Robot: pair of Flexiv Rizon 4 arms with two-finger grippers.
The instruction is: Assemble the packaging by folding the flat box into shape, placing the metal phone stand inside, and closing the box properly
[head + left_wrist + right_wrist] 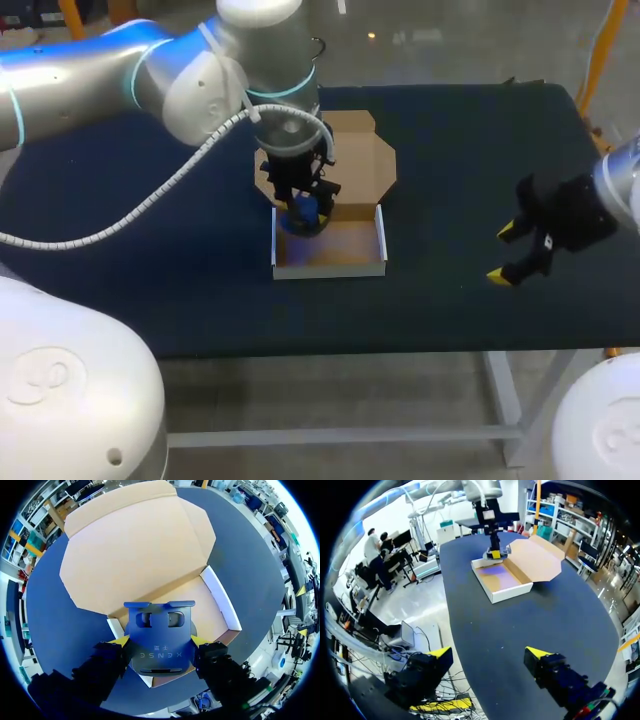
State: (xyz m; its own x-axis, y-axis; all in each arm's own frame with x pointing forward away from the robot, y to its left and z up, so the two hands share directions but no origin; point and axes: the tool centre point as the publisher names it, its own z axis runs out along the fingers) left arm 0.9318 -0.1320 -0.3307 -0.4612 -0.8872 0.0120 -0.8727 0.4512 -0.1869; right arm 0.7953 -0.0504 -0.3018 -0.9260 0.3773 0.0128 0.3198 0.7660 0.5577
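Blue metal shows in the head view, where the left claw (305, 216) hangs over the left end of the box (330, 269) with the phone stand (304, 208) gripped upright. The tray sits open on the desk (120, 290), and its brown lid (362, 160) lies folded back flat behind it. The right claw (508, 254) hovers well apart at the desk's right side, with its fingers spread and nothing in them.

From the left wrist, both yellow tips press the stand's side edges, so this claw is clamped on it. The stand's plate covers one corner of the tray, and the white wall runs on ahead and to one side. I cannot tell whether its foot is inside the walls or above the rim, and I judge that to be the danger. If the stand is let go with an edge on the wall, it could tip over or perch crooked. It could also shove the light cardboard along the desk. A stand left hard in the corner might also foul the lid when it closes. The stand lies squarely between the fingers, its hooked end pointing ahead toward the lid.

From the right wrist, the fingers stand wide apart with only desk between them. The box and the stand lie far ahead.
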